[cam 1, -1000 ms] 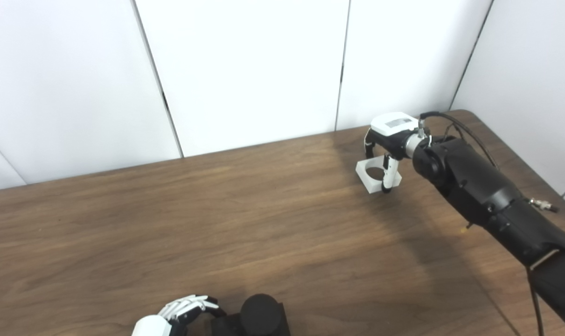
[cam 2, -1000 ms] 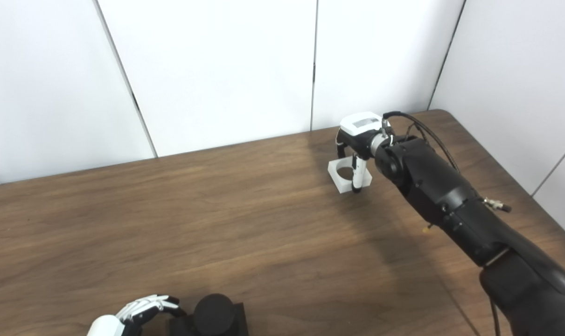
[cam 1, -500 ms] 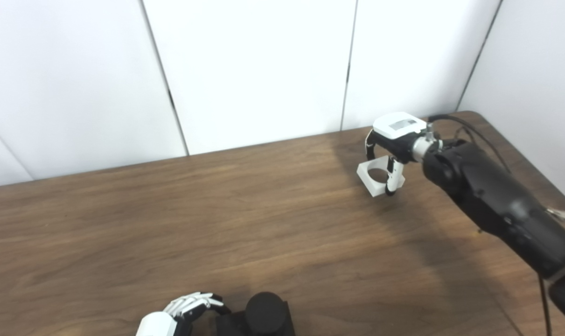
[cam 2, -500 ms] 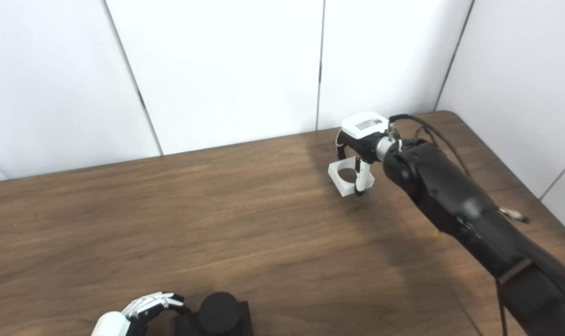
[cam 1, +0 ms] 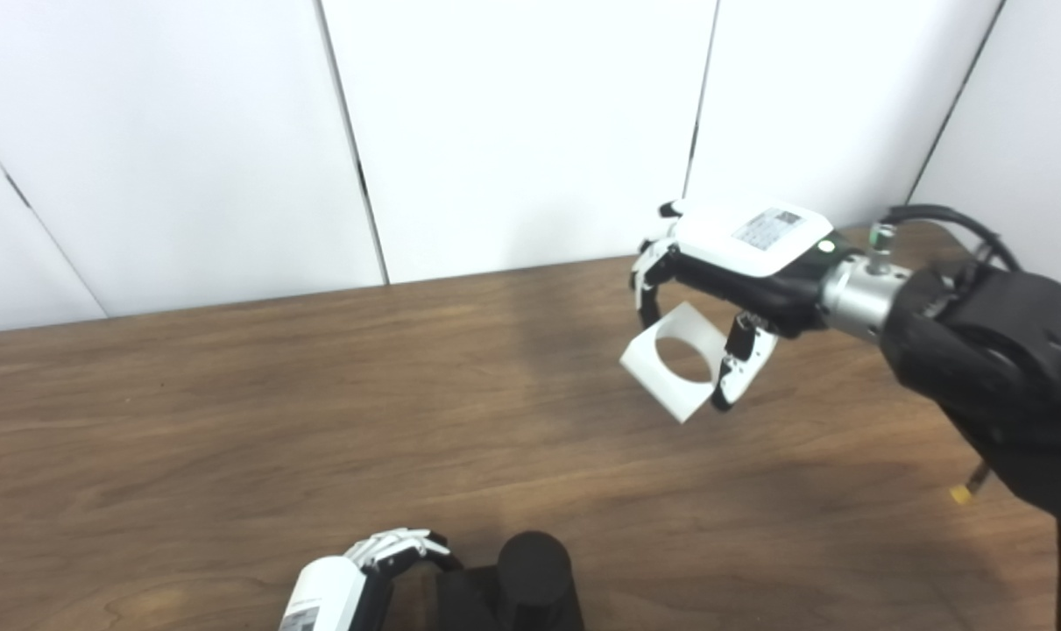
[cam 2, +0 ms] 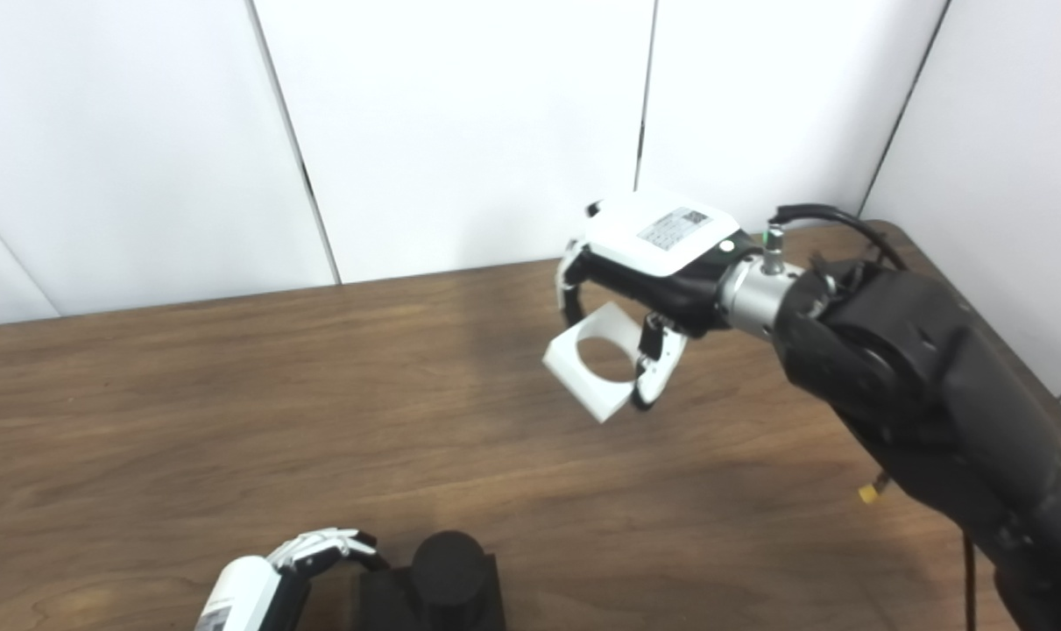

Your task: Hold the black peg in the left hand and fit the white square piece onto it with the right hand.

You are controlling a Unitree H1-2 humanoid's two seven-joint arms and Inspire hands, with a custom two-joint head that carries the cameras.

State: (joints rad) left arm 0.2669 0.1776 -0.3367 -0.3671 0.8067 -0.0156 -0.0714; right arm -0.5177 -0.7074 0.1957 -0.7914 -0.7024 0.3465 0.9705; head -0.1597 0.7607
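Observation:
The black peg (cam 1: 533, 570), a short round post on a square black base (cam 2: 385, 600), stands on the table at the bottom edge, left of centre. My left hand (cam 1: 368, 571) has its fingers curled on the base's left side. My right hand (cam 1: 733, 263) is shut on the white square piece (cam 1: 675, 363), which has a round hole through it. It holds the piece tilted in the air above the table, up and to the right of the peg. The same hand (cam 2: 648, 258) and piece (cam 2: 590, 365) show in the right eye view.
The brown wooden table (cam 1: 232, 421) ends at white wall panels behind and at a rounded far right corner (cam 2: 889, 230). My black right forearm (cam 2: 924, 394) with a cable crosses the right side. A small yellow bit (cam 2: 867, 494) hangs from the forearm.
My right hand has lifted the white square piece off the table and carried it left and nearer. The left hand stays on the peg's base. The camera has shifted a little.

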